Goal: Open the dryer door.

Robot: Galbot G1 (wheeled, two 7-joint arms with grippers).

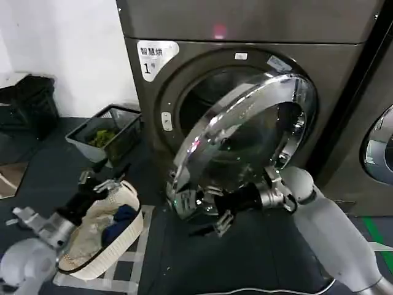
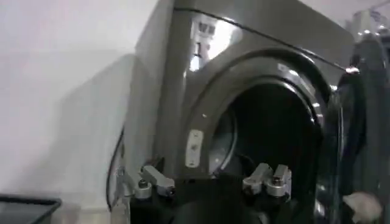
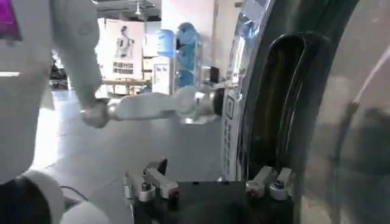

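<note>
From my remote station, I see the dryer door (image 1: 245, 138) standing partly swung out from the dryer (image 1: 258, 55), its chrome rim facing the head camera and the dark drum opening showing behind its left edge. My right gripper (image 1: 206, 215) sits at the door's lower rim, fingers spread, with the chrome edge just above and beside them; whether they touch the rim I cannot tell. In the right wrist view the same gripper (image 3: 210, 185) has its two finger pairs apart, the door's edge rising just past the far finger. My left gripper (image 1: 101, 182) hangs low and well to the left of the door, fingers spread and holding nothing, directly over a cream laundry basket (image 1: 107, 230) with blue and pale cloth inside. Its wrist camera looks past the open fingers (image 2: 152, 181) into the dryer's dark mouth. Beyond the left gripper, a grey crate (image 1: 107, 132) rests on the floor near the machine's corner.
</note>
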